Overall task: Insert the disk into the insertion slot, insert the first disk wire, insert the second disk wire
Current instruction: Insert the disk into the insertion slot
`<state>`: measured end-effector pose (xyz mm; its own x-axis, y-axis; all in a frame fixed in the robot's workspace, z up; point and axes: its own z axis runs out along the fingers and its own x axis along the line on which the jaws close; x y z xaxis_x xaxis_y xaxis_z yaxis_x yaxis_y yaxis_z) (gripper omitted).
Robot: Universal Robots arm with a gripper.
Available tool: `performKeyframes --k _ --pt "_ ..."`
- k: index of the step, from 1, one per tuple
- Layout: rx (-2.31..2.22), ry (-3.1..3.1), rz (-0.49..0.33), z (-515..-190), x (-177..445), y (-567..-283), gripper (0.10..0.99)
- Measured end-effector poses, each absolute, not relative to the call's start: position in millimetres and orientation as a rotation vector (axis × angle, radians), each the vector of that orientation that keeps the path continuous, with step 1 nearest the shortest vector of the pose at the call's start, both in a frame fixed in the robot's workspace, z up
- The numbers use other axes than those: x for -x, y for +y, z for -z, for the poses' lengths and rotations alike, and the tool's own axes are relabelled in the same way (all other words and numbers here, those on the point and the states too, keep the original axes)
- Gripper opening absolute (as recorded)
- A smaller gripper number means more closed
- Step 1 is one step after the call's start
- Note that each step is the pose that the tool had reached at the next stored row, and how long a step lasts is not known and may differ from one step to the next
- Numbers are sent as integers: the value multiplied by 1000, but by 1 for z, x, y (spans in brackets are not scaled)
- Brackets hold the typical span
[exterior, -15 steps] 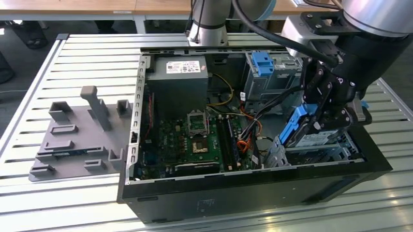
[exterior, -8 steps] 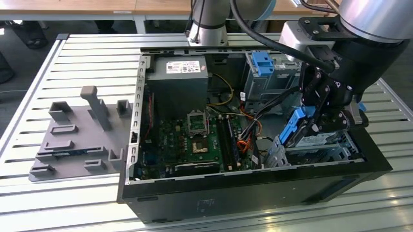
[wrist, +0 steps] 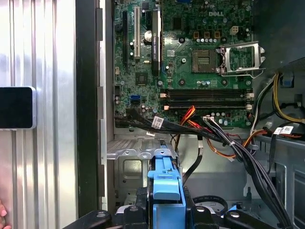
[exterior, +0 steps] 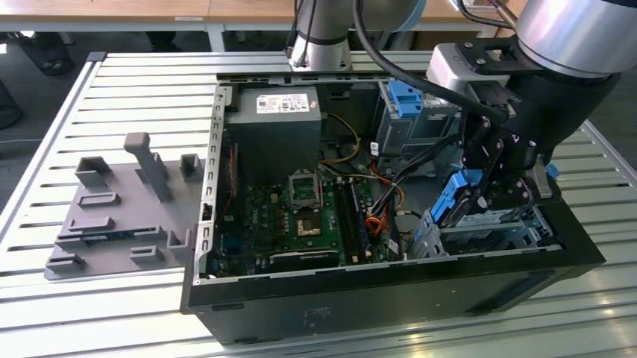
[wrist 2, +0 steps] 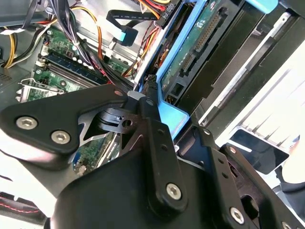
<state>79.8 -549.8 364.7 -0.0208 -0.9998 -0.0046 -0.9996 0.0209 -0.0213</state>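
My gripper [exterior: 478, 195] is shut on the disk [exterior: 459, 195], a blue-framed drive held on edge and tilted over the front corner of the open computer case on the exterior view's right. Directly beneath it sits the insertion slot [exterior: 490, 233], a low silver perforated cage. In the first wrist view the disk's blue carrier [wrist: 165, 183] stands between my black fingers [wrist: 138, 206], with the slot's metal wall [wrist: 136, 153] just ahead. The second wrist view shows the disk's green circuit side [wrist 2: 202, 36] and blue frame [wrist 2: 172, 117]. Loose black, orange and red wires [wrist: 214, 138] lie beside the slot.
The motherboard [exterior: 298, 216] covers the left part of the case floor, with the power supply [exterior: 274, 127] behind it. A taller grey cage with a blue tab [exterior: 406, 104] stands at the back. A grey fixture plate [exterior: 119, 216] lies on the slatted table at the exterior view's left.
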Motion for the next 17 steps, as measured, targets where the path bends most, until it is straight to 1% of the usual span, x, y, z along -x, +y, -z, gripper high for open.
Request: performKeyframes --k 17 --pt "2186 2232 19 -350 -80 -550 369"
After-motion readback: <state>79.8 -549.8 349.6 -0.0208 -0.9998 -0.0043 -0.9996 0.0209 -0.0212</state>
